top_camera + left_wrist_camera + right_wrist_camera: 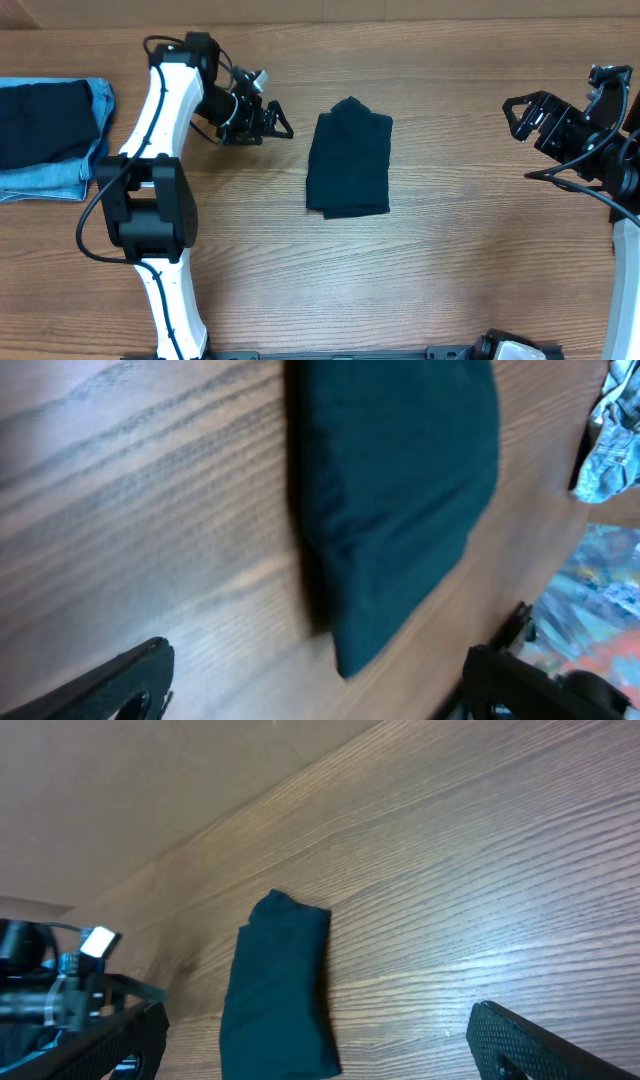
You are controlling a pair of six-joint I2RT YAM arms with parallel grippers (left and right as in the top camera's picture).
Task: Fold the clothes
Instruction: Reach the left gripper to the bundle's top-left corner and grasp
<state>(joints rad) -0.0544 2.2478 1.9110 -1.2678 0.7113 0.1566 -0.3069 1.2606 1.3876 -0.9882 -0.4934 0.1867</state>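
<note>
A wooden table (450,250) is seen from above, with two robot arms rising from its near edge, one on each side.

Closest to the near edge, the white and black left arm (160,200) runs up the left side of the table. A dark navy shirt (349,158) lies a little farther in, at the middle of the table. It is folded into a compact upright rectangle, with a small rumpled bump at its far end. It lies flat on the wood and nothing touches it.

The left gripper (283,120) sits just to the left of the shirt's far end and points toward it. A narrow strip of bare table separates them. Its jaws are spread wide and hold nothing. In the left wrist view, the shirt fills the space ahead of the two spread fingers (130,680).

The right gripper (512,120) is well apart from the shirt, near the right edge of the table, and faces left toward it. Its jaws are also spread fully and are empty. In the right wrist view, the shirt lies ahead of it across open wood.

At the far left edge, a light blue denim piece (60,175) lies flat with a dark navy piece (45,120) on top. Both are well away from either gripper.
</note>
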